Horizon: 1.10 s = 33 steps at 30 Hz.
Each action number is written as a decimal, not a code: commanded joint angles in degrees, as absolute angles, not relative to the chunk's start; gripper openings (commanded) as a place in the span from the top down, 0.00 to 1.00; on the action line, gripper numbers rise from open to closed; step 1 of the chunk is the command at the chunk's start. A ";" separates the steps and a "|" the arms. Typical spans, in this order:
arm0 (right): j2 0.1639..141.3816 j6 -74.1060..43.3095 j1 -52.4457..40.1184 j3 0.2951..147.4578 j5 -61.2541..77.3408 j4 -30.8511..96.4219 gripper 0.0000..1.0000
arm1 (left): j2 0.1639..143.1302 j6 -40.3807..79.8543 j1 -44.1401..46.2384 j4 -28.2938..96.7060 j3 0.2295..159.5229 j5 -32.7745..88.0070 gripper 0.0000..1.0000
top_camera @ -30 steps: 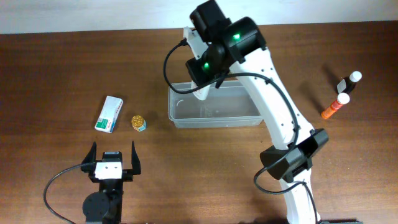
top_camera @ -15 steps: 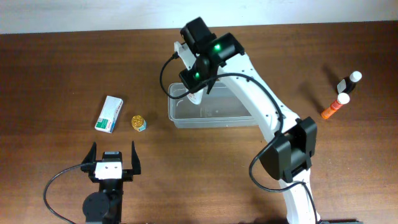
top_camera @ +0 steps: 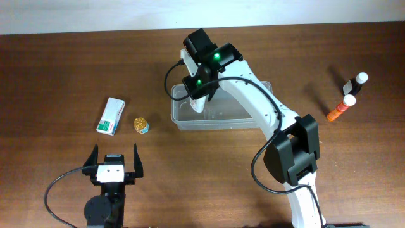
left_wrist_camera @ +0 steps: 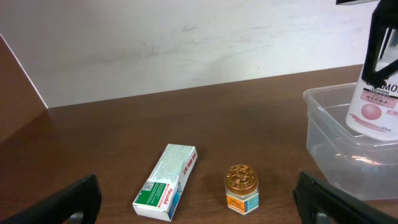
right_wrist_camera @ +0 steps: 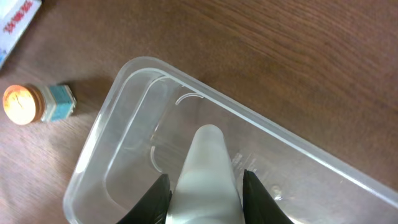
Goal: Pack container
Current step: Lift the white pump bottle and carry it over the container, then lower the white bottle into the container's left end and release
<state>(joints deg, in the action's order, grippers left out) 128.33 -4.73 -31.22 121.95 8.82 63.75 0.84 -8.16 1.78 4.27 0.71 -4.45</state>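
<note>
The clear plastic container [top_camera: 243, 109] stands at the table's middle; it also shows in the left wrist view [left_wrist_camera: 329, 146] and the right wrist view [right_wrist_camera: 118, 149]. My right gripper [top_camera: 201, 90] is shut on a white bottle [right_wrist_camera: 205, 165] with a pink label [left_wrist_camera: 373, 106] and holds it upright, its lower end inside the container's left end. My left gripper [top_camera: 116, 159] is open and empty near the front edge, well left of the container.
A white and green box [top_camera: 111, 116] and a small gold-lidded jar [top_camera: 140, 125] lie left of the container; both show in the left wrist view, box [left_wrist_camera: 166, 182], jar [left_wrist_camera: 242, 187]. A black bottle [top_camera: 355, 83] and an orange bottle [top_camera: 340, 108] lie at the far right.
My right arm has moved left and down with the white bottle, to the container's left end. The left arm has not moved.
</note>
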 commanded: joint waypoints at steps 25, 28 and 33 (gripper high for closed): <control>129.97 -20.03 -34.13 122.04 4.21 60.99 0.84 | 0.36 -9.13 1.43 4.36 0.51 -3.81 0.01; 130.80 -20.03 -34.17 122.04 4.21 60.58 0.84 | 0.36 -9.13 1.43 4.36 0.51 -3.81 0.01; 131.55 -20.03 -34.24 122.04 4.23 60.36 0.84 | 0.36 -9.13 1.43 4.36 0.51 -3.81 0.01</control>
